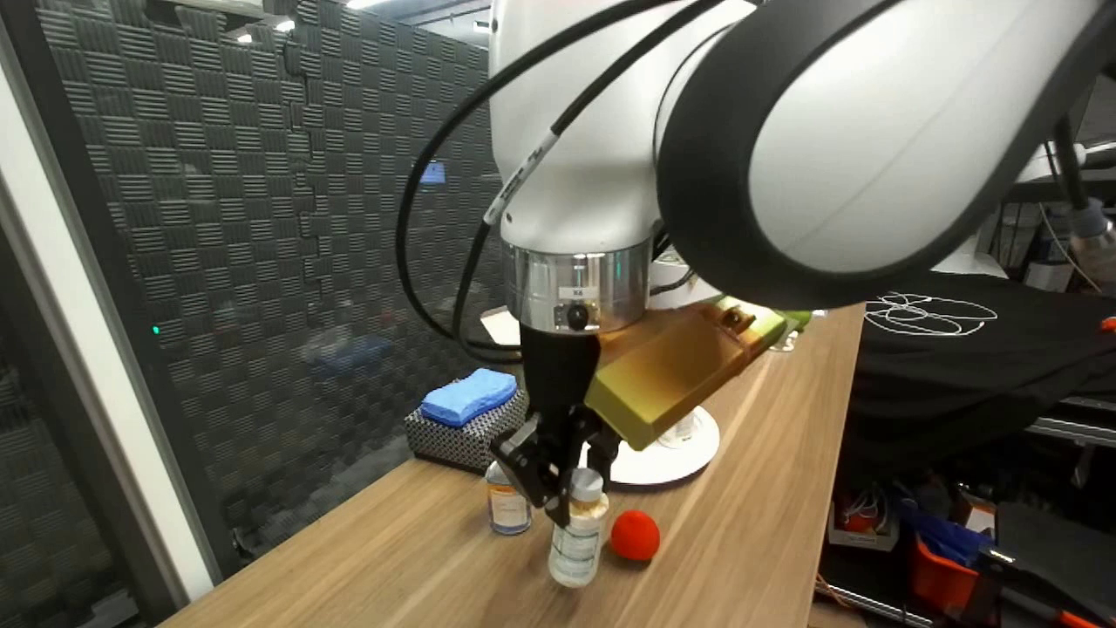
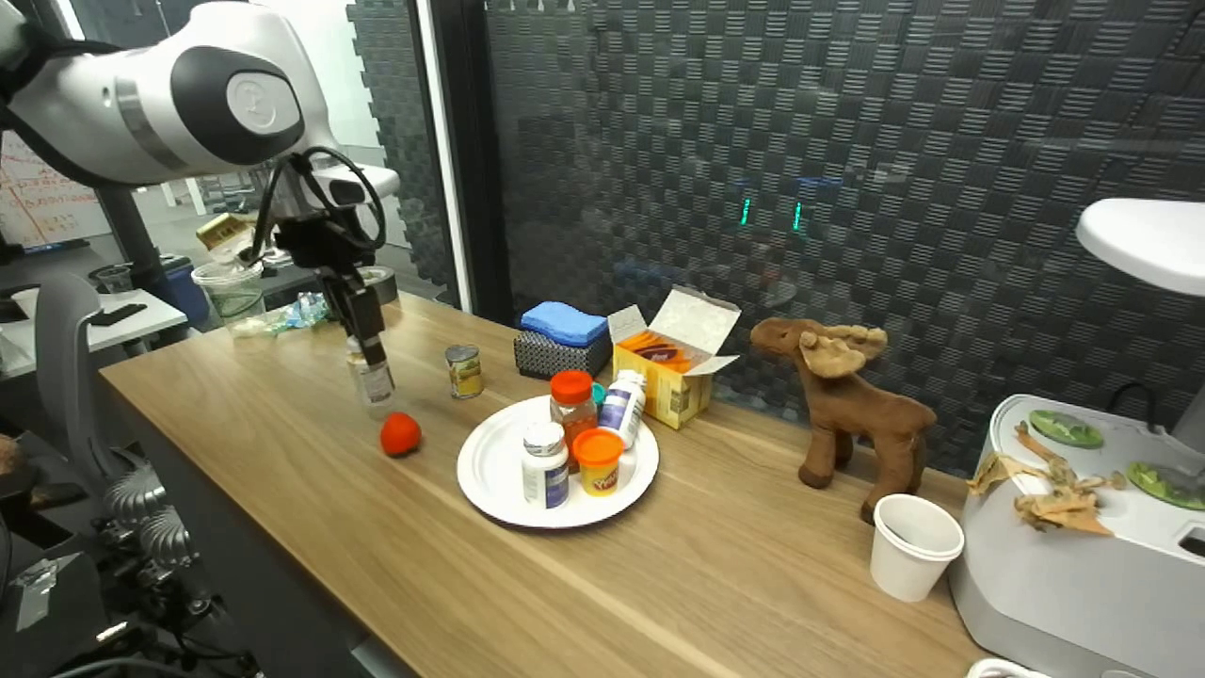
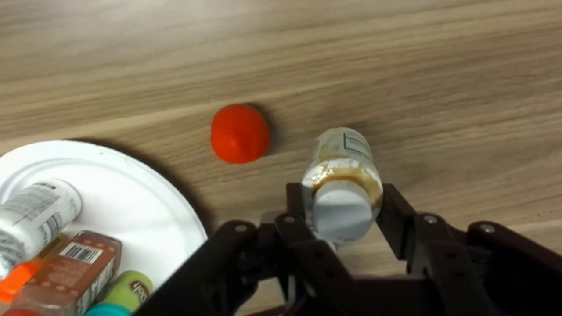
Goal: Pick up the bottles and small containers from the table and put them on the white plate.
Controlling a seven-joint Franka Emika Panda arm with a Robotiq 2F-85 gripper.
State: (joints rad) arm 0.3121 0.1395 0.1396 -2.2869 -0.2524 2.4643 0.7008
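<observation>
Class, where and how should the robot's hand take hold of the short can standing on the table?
Probably by the side wall of the short can, coming straight down from above with the hand straddling it. It is round and stands upright on the table, apart from the patterned box, so opposite sides look free. The white bottle in the hand would need setting down first.

I can partly read "Play-Doh" on the teal-lidded tub; the label on the orange-lidded tub is too small to read clearly. A barcode (image 3: 82, 253) marks the red-brown jar (image 3: 66, 274), and a tag (image 1: 578, 294) on the silver wrist ring (image 1: 534, 283) looks like "X6". Far left, red writing (image 2: 36, 209) on the whiteboard (image 2: 47, 188) is too small to read.
</observation>
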